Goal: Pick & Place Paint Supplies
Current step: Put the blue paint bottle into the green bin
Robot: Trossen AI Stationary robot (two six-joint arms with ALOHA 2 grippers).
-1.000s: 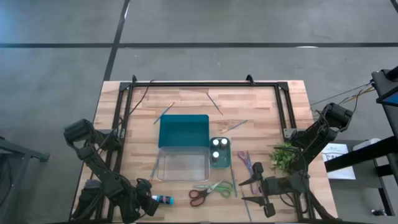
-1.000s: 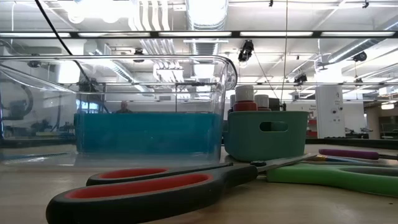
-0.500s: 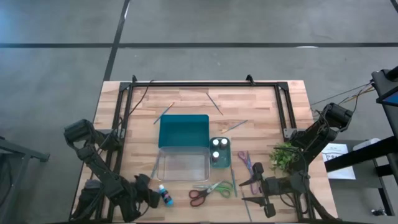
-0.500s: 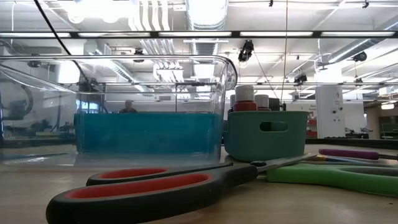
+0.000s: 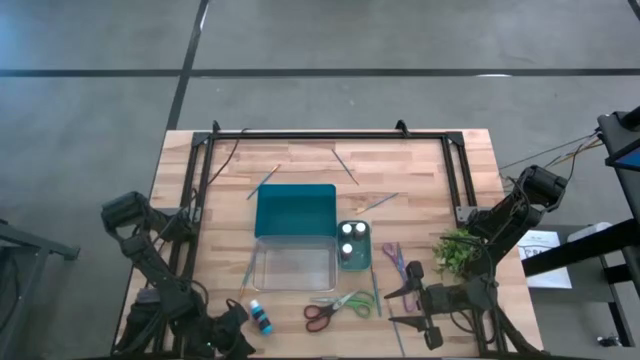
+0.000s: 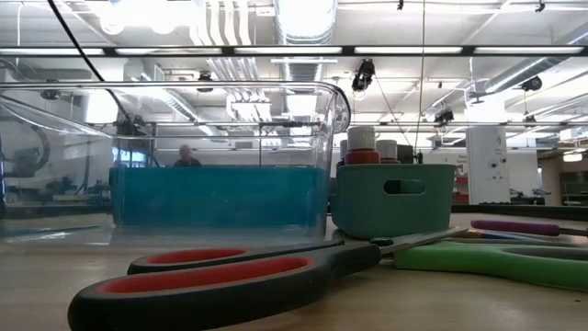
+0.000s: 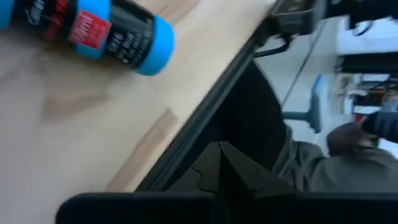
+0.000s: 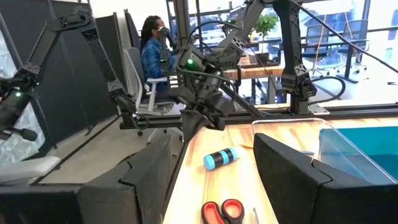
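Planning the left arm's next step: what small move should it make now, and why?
Probably open the left gripper and line it up over the blue paint bottle. Its fingers are shut and empty, and the bottle lies loose on the table beside it, outside the teal cup.

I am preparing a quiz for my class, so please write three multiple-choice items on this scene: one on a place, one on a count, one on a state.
1. Where does the blue paint bottle lie?
A. in the teal cup
B. on the table near its front edge, by the left end effector
C. on the plant sprig

2. How many white-capped bottles stand in the teal cup?
A. three
B. four
C. none

3. How are the right end effector fingers?
A. shut on the scissors
B. shut on a brush
C. open, holding nothing

Answers:
1 B: the high view shows it lying on bare wood beside the left arm's tip.
2 A: three white caps show from above.
3 C: the right wrist view shows a wide empty gap between them.
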